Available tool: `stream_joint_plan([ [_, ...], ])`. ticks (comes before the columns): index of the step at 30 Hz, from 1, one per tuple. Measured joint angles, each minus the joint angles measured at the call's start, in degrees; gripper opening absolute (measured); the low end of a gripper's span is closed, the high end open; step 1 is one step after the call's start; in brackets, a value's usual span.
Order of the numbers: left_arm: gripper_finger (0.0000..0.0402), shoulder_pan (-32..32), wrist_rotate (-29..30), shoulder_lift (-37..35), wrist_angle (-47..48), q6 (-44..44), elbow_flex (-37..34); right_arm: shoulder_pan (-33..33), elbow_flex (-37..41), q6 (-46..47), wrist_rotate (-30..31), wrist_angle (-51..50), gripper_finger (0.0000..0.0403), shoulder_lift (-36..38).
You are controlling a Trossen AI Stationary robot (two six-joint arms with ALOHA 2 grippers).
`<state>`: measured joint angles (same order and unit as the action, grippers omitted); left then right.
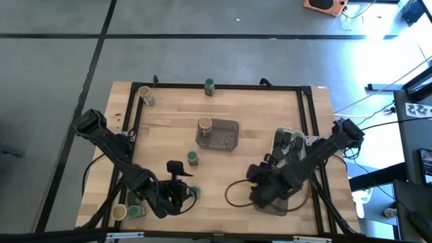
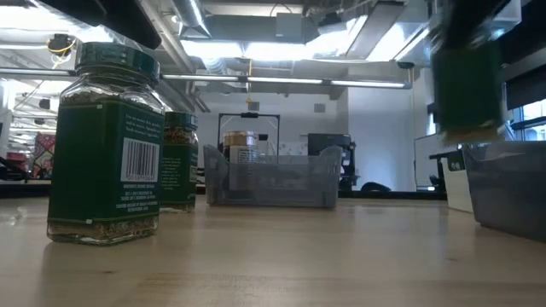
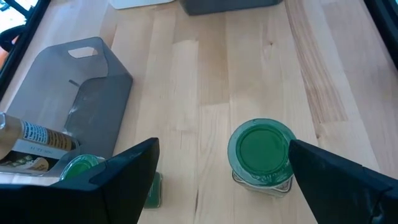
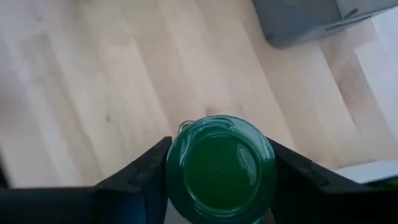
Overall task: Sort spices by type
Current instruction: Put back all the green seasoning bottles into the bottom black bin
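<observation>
Right wrist view showed the right gripper (image 4: pixel 219 171) clamped on a green-lidded jar (image 4: pixel 221 167), hidden in the high view at lower right.

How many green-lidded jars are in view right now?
5: far-edge jar, mid-table jar, near-left corner jar, front jar ahead of the open left fingers, held jar between the right fingers. The arms may hide more.

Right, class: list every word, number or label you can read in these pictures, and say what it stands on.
None can be read for certain.
Nearest green-lidded jar: a barcode and small print, too fine to read.
Second green-lidded jar: label blurred.
Lying jar: printed label, illegible.
</observation>
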<state>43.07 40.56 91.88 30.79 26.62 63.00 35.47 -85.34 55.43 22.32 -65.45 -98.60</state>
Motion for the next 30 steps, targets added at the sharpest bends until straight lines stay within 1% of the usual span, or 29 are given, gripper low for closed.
stream_joint_plan([
  [4, 0.0354, 0.02, 0.00, 0.00, -0.01, -0.23, 0.00, 2.78, -0.02, 1.49, -0.60, -1.11, 0.0204, 3.04],
  [7, 0.0354, 0.00, 0.00, 0.00, -0.01, -0.23, 0.00, 4.88, -0.02, 1.74, -0.98, -2.29, 0.0205, 4.00],
  [13, 0.0354, 0.01, 0.00, 0.00, -0.01, -0.23, 0.00, 7.55, 0.19, 6.91, -0.79, -12.42, 0.0205, 3.75],
  [17, 0.0354, 0.00, 0.00, 0.00, -0.01, -0.24, 0.00, 8.04, 2.78, 6.58, 0.44, -11.16, 0.0206, 3.62],
  [22, 0.0354, 0.02, 0.00, 0.00, 0.00, -0.35, 0.00, 7.48, 7.66, 1.49, 0.40, -5.57, 0.0206, 3.62],
  [30, 0.0354, 0.00, 0.07, 0.00, -0.21, -1.15, 0.00, 5.79, 14.27, -1.88, 0.34, 2.00, 0.0206, 3.58],
])
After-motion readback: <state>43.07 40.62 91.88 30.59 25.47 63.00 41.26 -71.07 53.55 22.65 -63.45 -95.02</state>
